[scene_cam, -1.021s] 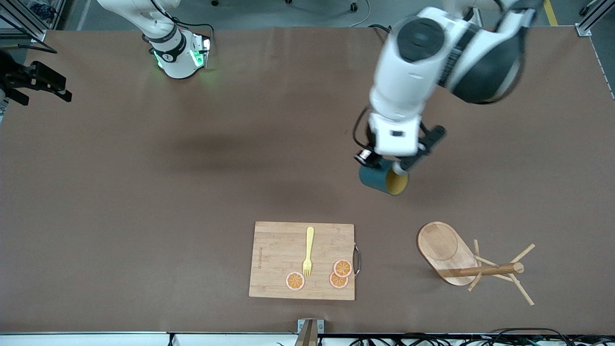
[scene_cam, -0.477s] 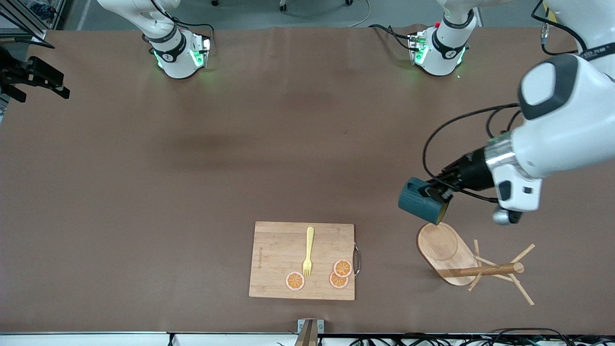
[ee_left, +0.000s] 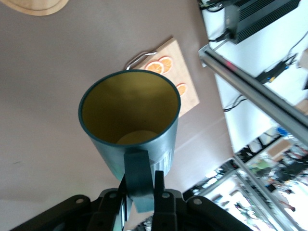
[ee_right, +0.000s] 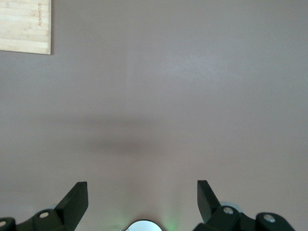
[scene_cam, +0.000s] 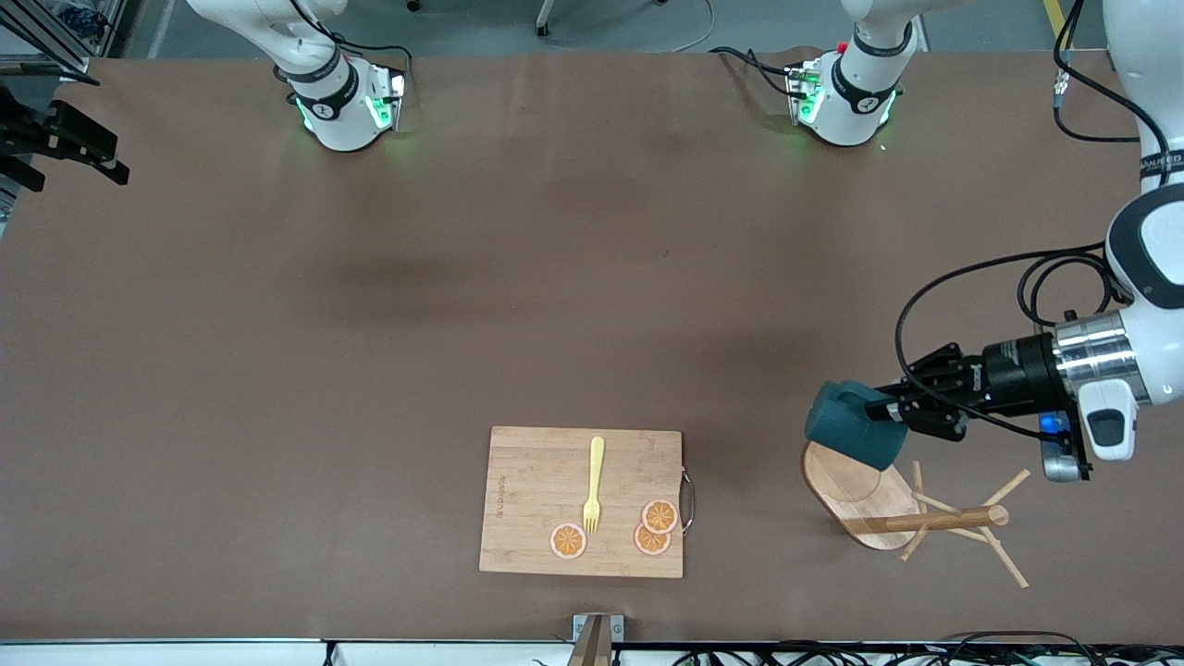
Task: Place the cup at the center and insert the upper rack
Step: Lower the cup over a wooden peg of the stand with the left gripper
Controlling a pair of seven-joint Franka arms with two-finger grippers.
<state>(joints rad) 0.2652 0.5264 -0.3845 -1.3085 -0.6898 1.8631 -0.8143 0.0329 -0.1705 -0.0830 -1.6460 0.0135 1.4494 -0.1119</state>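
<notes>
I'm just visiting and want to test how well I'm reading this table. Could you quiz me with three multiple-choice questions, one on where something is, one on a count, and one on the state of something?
1. What is the cup over?
A. the cutting board
B. the oval base of the upper rack
C. bare table at the right arm's end

2. How many orange slices lie on the cutting board?
A. one
B. three
C. five

3. How does the upper rack stand?
A. upright
B. tipped on its side
C. hanging from a gripper

Answers:
1. B: the left gripper, shut on the cup's handle, holds it above the base's edge.
2. B: three slices lie near the yellow fork.
3. A: its post and pegs stand up from the table.
The right gripper waits open.
</notes>
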